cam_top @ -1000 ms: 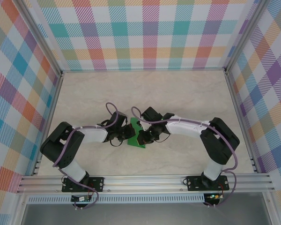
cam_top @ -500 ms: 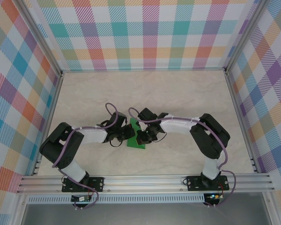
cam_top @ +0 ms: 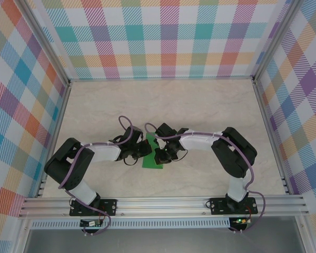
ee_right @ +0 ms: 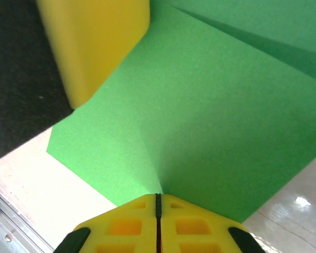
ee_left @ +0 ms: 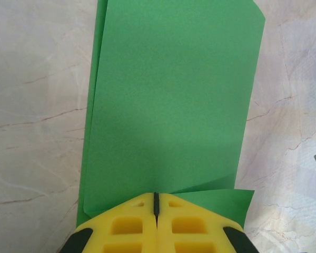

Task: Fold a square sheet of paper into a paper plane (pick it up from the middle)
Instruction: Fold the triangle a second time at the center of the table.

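The square sheet of paper [cam_top: 151, 162] lies folded into a narrow bright green strip on the table, between my two grippers. In the left wrist view the paper [ee_left: 174, 95] runs away from my left gripper [ee_left: 156, 194], which is shut with its tips pressed down on the near end, beside a loose flap [ee_left: 216, 201]. My right gripper [ee_right: 158, 195] is shut too, its tips on the paper [ee_right: 216, 121], where a faint crease starts. One of the left gripper's yellow fingers [ee_right: 95, 47] stands on the sheet just ahead. From above, the left gripper [cam_top: 146, 149] and right gripper [cam_top: 159, 155] nearly meet.
The marble-patterned table [cam_top: 200, 110] is ringed by checked walls and aluminium posts. A metal rail [cam_top: 163, 203] runs along the near edge by the arm bases. Bare table shows on both sides of the paper [ee_left: 37, 105].
The right arm's elbow has swung left and folded in closer, and its gripper has slid slightly toward the near end of the paper. The left arm has held still.
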Robot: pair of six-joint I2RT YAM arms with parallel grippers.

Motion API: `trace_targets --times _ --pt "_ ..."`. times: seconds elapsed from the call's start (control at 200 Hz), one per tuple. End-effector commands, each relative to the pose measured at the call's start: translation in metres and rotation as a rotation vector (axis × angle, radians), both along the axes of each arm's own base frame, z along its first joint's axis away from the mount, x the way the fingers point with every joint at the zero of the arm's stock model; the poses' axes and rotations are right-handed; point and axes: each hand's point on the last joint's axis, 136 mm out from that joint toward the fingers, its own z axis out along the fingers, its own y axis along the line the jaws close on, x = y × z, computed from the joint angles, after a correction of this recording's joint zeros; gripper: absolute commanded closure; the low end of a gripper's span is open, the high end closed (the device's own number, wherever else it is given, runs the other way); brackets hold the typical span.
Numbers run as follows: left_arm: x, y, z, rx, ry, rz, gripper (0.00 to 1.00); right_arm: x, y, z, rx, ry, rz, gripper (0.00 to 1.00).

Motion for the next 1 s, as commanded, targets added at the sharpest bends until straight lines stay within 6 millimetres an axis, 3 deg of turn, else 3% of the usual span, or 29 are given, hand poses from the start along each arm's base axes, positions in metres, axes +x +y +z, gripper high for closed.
trace_targets --times 0.0,0.275,0.545,0.88,1.0 --pt "-0.018 0.024 -0.025 0.109 0.065 0.024 0.99 -0.008 -0.009 -0.012 -0.042 0.032 -0.005 0.93" --pt "-0.017 0.024 -0.025 0.112 0.066 0.027 0.98 -0.012 -0.013 -0.02 -0.063 0.046 -0.001 0.93" --pt "-0.018 0.025 -0.027 0.12 0.069 0.03 0.99 -0.015 -0.014 0.0 -0.031 0.035 0.006 0.93" --pt "-0.02 0.027 -0.029 0.127 0.072 0.032 0.99 -0.028 -0.029 -0.025 -0.087 0.084 -0.005 0.93" --pt "-0.02 0.028 -0.029 0.129 0.073 0.033 0.99 -0.027 -0.025 -0.012 -0.046 0.071 -0.001 0.93"
